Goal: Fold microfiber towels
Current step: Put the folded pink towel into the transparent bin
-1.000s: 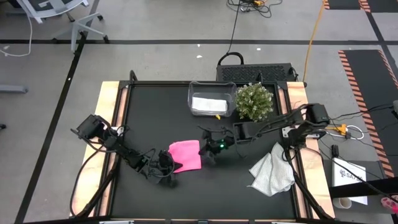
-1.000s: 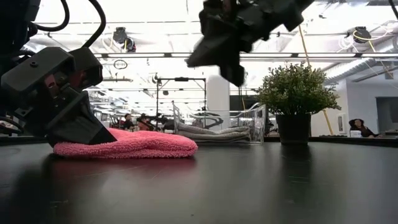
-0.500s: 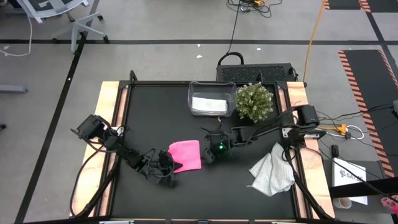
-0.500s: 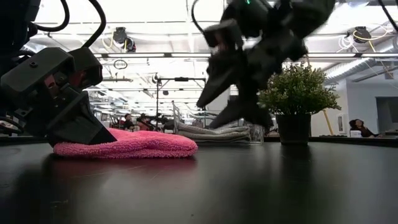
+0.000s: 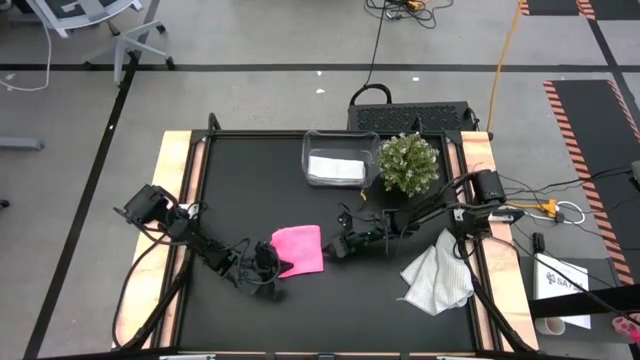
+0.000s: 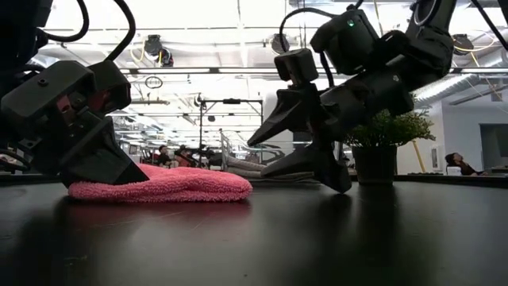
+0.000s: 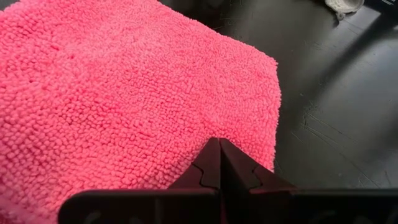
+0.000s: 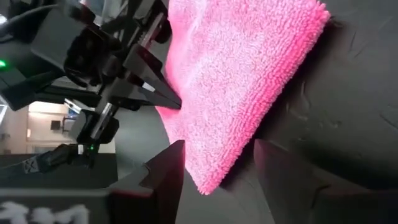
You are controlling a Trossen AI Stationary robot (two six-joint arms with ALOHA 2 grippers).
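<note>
Facing the pink towel from its right edge, the right gripper is sitting low on the counter with fingers spread wide and empty, the nearest corner just ahead. The left gripper is pinning the opposite corner, pinched closed. Bare counter is lying open behind the right gripper; a crumpled white towel is lying well apart.

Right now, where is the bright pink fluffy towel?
In the high view, the bright pink fluffy towel lies folded mid-table, between the shut left end effector and the open right end effector.
</note>
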